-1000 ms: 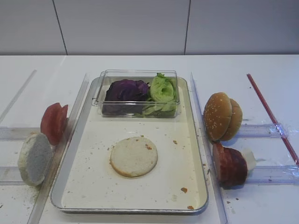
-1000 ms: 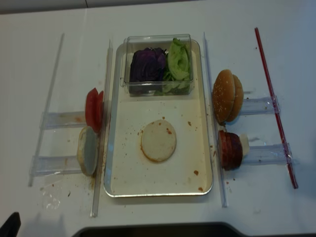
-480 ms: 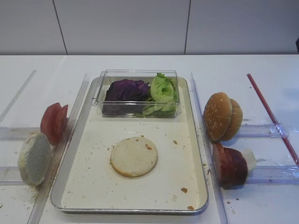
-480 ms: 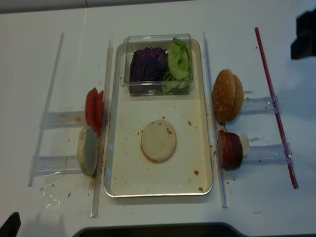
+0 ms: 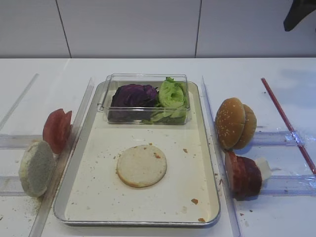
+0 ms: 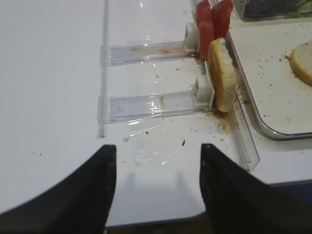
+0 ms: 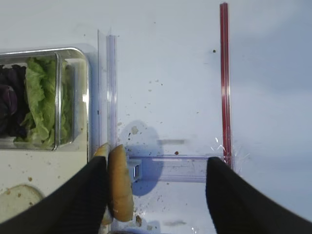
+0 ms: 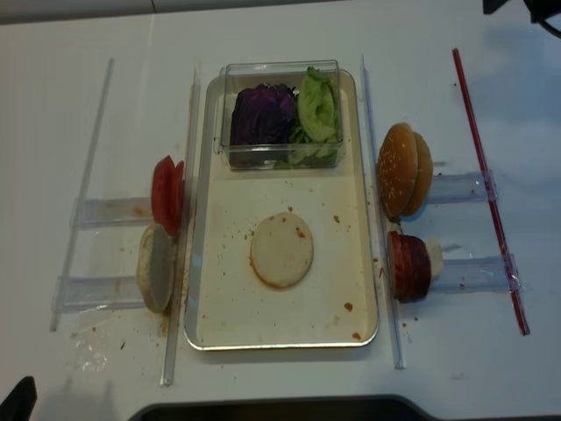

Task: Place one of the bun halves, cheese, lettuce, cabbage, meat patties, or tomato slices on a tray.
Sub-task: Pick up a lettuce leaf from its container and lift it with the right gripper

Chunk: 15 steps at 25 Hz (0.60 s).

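Note:
A pale bun base lies flat on the silver tray. At the tray's far end a clear box holds purple cabbage and green lettuce. Left of the tray stand tomato slices and another bun base. On its right stand sesame bun tops, meat patties and cheese. My right gripper is open and holds nothing; a bun top shows beside its left finger. My left gripper is open over bare table, short of the tomato slices.
Clear plastic rails run along both sides of the tray, with cross holders under the standing food. A red strip lies at the far right. The dark right arm shows at the top right corner. Crumbs dot the tray.
The right arm has come into view at the right edge and moved up toward the far top right corner. Nothing on the table has moved.

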Each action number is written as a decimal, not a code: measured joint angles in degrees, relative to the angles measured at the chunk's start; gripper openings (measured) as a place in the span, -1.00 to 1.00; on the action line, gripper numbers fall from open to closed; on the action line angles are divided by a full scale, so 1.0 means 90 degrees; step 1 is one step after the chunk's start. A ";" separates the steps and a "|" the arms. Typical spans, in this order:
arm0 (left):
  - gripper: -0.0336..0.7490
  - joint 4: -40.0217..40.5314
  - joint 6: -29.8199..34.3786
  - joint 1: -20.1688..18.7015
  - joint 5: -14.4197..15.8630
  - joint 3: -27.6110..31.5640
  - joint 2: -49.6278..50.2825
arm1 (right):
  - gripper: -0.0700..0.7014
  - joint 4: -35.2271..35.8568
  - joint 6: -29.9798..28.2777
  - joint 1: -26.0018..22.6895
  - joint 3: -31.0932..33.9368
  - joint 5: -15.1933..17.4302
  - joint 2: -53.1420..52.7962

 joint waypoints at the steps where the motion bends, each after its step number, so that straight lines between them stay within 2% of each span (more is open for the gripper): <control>1: -0.01 0.0000 0.0000 0.0000 0.0000 0.0000 0.0000 | 0.34 -0.0055 0.0124 0.0048 -0.0099 0.0000 0.0097; 5: -0.01 0.0000 0.0000 0.0000 0.0000 0.0000 0.0000 | 0.34 -0.0372 0.0531 0.0587 -0.0543 0.0005 0.0566; 15: -0.01 0.0000 0.0000 0.0000 0.0000 0.0000 0.0000 | 0.34 -0.0414 0.1159 0.2351 -0.2191 0.0015 0.2309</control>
